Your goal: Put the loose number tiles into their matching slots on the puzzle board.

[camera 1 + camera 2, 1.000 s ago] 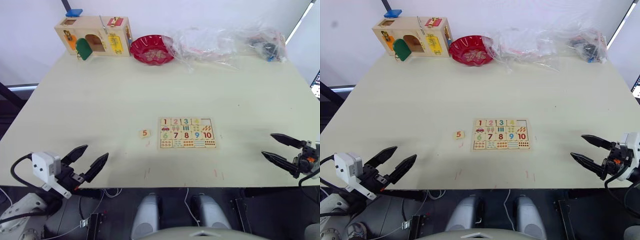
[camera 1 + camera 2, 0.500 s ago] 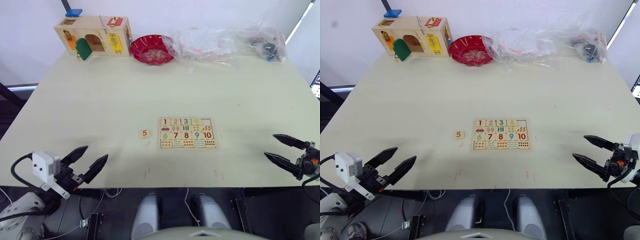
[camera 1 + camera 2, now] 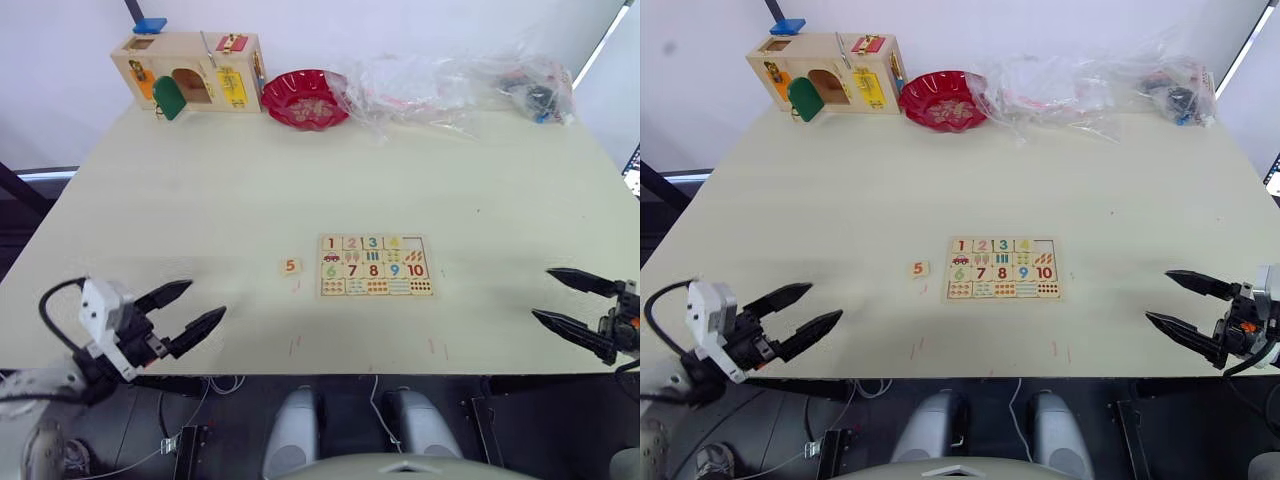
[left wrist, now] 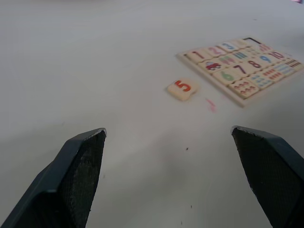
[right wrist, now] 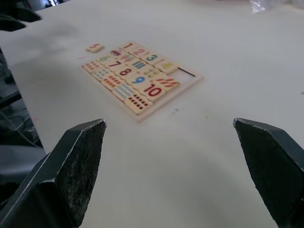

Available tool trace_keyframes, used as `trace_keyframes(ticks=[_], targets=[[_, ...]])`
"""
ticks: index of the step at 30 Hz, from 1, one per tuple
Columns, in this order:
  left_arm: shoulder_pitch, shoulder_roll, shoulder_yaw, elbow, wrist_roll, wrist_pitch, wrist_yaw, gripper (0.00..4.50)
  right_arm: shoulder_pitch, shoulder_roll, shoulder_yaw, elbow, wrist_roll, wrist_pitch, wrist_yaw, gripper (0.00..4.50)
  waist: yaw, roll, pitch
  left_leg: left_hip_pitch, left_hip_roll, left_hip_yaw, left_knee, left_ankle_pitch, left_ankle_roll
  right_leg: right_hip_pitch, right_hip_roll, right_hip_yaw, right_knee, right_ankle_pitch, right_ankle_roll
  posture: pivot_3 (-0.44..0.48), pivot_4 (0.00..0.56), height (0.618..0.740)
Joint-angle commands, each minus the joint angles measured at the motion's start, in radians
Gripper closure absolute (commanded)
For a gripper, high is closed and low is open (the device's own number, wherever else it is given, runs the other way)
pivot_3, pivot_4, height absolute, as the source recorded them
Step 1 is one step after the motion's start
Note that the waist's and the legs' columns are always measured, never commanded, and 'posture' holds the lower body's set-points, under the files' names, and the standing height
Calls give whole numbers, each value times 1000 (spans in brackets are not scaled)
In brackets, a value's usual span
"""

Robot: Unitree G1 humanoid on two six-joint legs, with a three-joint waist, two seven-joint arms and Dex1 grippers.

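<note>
Your left gripper has come up and inward from the lower left of the frame, now over the near edge of the worktop with its jaws spread, as before. Your right gripper has drifted slightly lower and further toward the right edge of the frame

Beyond the wide-spread right pincer, the puzzle board lies with tile 5 just beside it
</note>
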Motion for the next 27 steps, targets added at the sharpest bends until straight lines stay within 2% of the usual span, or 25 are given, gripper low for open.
trace_keyframes(ticks=[1,6,12,17,23,25,27], targets=[[-118,100,-74,101,17,1,-117,39,1,-25,-27,-87,50,37,11,0,4,0,1,-1,0,0,0,0,0,0,0,0,0,0,-1,0,150,740],[-383,197,-275,292,101,-34,-298,39,-3,-34,-34,-172,77,57,12,0,7,1,1,-1,-1,0,0,0,0,0,1,-1,0,1,-2,0,150,740],[-631,195,-462,516,252,-148,-423,39,8,-31,-50,-239,99,70,-1,0,12,1,1,-1,-1,2,0,0,0,0,3,-1,0,2,-2,0,150,740],[-766,150,-573,634,363,-218,-444,39,33,-8,-60,-281,105,66,-22,0,19,0,1,-2,-3,4,0,0,0,0,3,-2,0,2,-2,0,150,740],[-883,64,-644,697,428,-200,-423,39,57,31,-58,-310,92,48,-52,0,22,0,1,-2,-5,2,2,0,1,2,3,-3,1,2,-1,0,150,740],[-891,52,-655,687,436,-181,-423,509,61,37,-58,-313,88,43,-55,0,18,0,1,-2,-5,2,2,0,1,2,3,-2,1,2,-1,0,150,740],[-898,41,-663,687,456,-174,-397,555,64,41,-54,-317,85,37,-61,0,13,0,1,-2,-5,2,2,0,1,2,3,-2,1,2,-1,0,150,740]])
